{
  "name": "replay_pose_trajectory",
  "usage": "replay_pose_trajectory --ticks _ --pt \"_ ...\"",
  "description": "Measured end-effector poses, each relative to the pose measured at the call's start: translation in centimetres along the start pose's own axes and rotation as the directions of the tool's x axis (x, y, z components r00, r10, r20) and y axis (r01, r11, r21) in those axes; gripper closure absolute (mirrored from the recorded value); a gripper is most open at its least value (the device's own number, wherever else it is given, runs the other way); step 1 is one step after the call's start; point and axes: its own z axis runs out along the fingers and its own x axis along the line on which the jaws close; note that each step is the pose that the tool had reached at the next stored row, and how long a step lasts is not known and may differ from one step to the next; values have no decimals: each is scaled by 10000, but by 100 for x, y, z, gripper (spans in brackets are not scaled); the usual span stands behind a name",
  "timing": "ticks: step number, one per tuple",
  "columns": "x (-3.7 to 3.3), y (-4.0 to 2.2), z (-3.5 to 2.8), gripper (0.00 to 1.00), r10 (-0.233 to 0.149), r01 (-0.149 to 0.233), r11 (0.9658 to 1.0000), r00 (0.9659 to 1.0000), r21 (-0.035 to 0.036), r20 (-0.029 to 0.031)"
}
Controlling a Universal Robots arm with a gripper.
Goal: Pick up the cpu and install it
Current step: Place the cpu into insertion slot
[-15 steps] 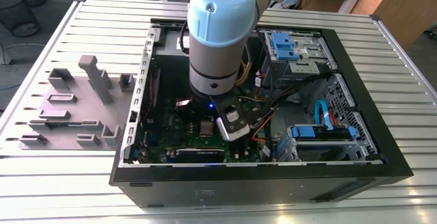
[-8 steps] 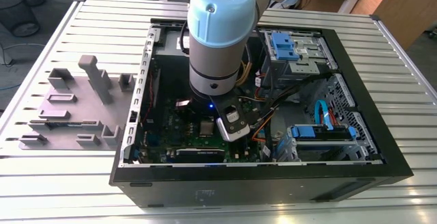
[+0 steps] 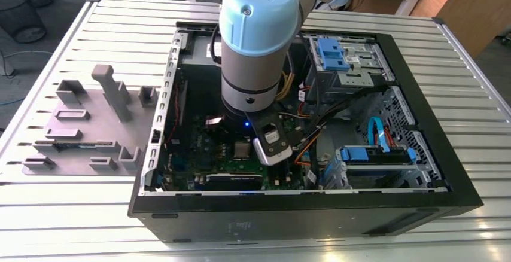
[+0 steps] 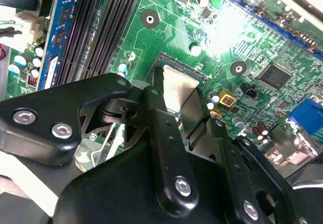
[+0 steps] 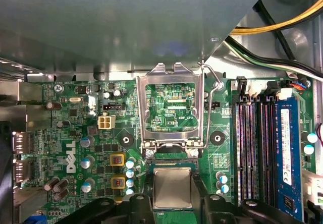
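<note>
The cpu (image 5: 172, 187), a pale silver-grey square, sits between my gripper's (image 5: 172, 196) two black fingers (image 5: 143, 206), low over the motherboard socket (image 5: 171, 157). In the second wrist view the same cpu (image 4: 177, 85) shows as a pale plate clamped between the fingers (image 4: 156, 108), with my gripper (image 4: 176, 97) shut on it just above the green board. The socket's metal load plate (image 5: 171, 108) stands hinged open beside it. In the exterior view my arm (image 3: 255, 46) reaches straight down into the open PC case (image 3: 303, 208).
Dark memory slots (image 5: 252, 148) run along one side of the socket. Cables (image 5: 282, 27) cross a corner of the case. Blue drive bays (image 3: 335, 52) fill the case's far end. Grey stepped holder blocks (image 3: 88, 124) stand on the slatted table at the exterior view's left.
</note>
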Motion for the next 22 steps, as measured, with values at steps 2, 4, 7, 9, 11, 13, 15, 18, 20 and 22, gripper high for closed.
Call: replay_pose_trajectory --ticks 2,4,7,9,11,13,15,18,20,22 --pt "0 0 0 60 0 0 10000 10000 -2 -1" --pt "0 0 0 54 0 0 10000 10000 -2 -1" --pt "0 0 0 54 0 0 10000 10000 0 -2" --pt "0 0 -11 54 0 0 10000 10000 1 -2" --pt "0 1 -31 54 0 0 10000 10000 0 -2" --pt "1 1 -50 54 0 0 10000 10000 0 -2" --pt "1 3 -67 54 0 0 10000 10000 -1 -1" --pt "1 3 -66 54 0 0 10000 10000 -3 0" --pt "1 2 -67 54 0 0 10000 10000 -2 -1" --pt "1 2 -68 54 0 0 10000 10000 -1 -2"
